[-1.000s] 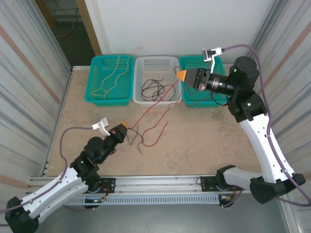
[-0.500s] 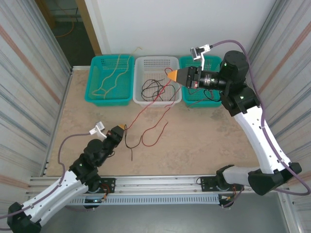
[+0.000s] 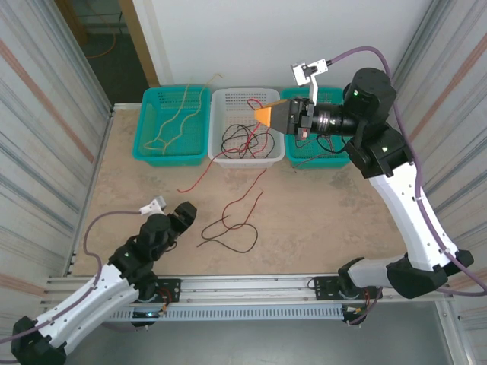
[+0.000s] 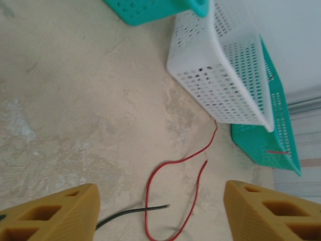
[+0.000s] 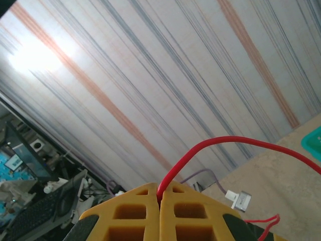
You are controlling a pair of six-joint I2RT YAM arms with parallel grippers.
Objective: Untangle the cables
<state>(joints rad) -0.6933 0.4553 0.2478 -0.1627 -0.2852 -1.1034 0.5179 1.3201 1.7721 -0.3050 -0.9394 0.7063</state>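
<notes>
On the table (image 3: 319, 220), the left gripper (image 4: 160, 206) has just let its fingers spread apart, dropping the black cable (image 4: 125, 215) beside a red loop. The right gripper (image 5: 159, 193) stays clamped on the red cable (image 5: 210, 143) above the white basket (image 3: 243, 103). The strands seem to be parting.

My grippers: two, left gripper (image 3: 184, 211) and right gripper (image 3: 261, 115)
Teal baskets (image 3: 141, 144): two
White basket (image 3: 243, 158): one
Cables (image 5: 228, 140): tangled, I cannot count them

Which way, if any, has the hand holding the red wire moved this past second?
Yes. The right hand, gripping the red wire, shifted left, now over the white basket.
</notes>
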